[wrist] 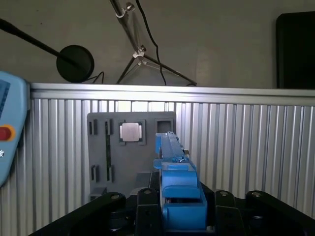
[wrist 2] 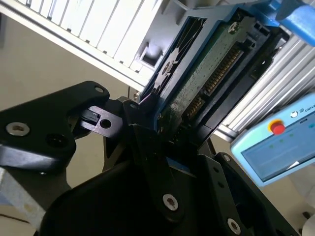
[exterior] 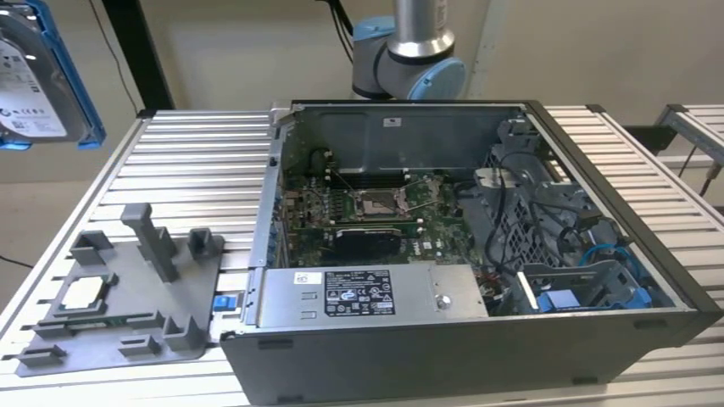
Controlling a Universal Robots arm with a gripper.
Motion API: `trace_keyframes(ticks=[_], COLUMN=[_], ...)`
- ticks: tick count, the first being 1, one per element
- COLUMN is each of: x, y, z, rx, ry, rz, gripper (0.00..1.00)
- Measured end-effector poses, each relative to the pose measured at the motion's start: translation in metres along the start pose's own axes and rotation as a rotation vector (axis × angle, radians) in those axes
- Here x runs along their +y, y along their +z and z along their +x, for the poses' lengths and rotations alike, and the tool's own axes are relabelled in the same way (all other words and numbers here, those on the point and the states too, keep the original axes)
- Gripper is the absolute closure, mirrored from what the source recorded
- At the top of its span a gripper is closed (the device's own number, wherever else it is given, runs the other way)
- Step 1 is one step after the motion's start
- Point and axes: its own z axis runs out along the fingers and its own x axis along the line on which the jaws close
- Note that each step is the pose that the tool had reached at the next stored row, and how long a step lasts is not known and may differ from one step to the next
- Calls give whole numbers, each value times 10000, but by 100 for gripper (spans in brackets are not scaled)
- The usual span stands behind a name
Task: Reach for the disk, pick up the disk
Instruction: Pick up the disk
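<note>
- The table point(exterior: 192, 161) is a slatted aluminium top. It carries an open computer case point(exterior: 453, 365) that takes up most of the side at the exterior view's right.
- The room has plain beige walls. In the first wrist view a stand with a round black base point(wrist: 75, 63) and loose cables rises beyond the table's edge.
- The arm point(exterior: 413, 59) has its base behind the far edge of the table, behind the case.
- A grey fixture tray point(exterior: 192, 288) lies at the near corner on the exterior view's left, just beside the case.
- A long grey metal box point(exterior: 374, 292) sits along the near wall inside the case.
- A teach pendant point(wrist 2: 270, 147) with a red button is seen in both wrist views.
- The disk point(exterior: 34, 76) hangs in the air beyond the table's far corner at the exterior view's left. It stands on edge in its blue frame and touches no surface.
- The gripper point(wrist 2: 162, 125) has its black claw pinched onto the disk, one finger on each flat face. The connector side of the disk points toward the palm.
- A small square chip point(exterior: 81, 294) rests in a pocket of the tray, well apart from the disk.
- Judgement: the reach is over and the pick-up looks complete, since the disk is lifted clear. With nothing beneath it, any further motion calls for a firm, steady pinch and no tilt that could let the frame slip.
</note>
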Motion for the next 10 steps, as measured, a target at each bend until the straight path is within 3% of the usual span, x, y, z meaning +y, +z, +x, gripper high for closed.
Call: trace_keyframes(ticks=[10], x=[-24], y=[-3], z=[1], rx=[-13], ry=[-1], rz=[-1], gripper=[100])
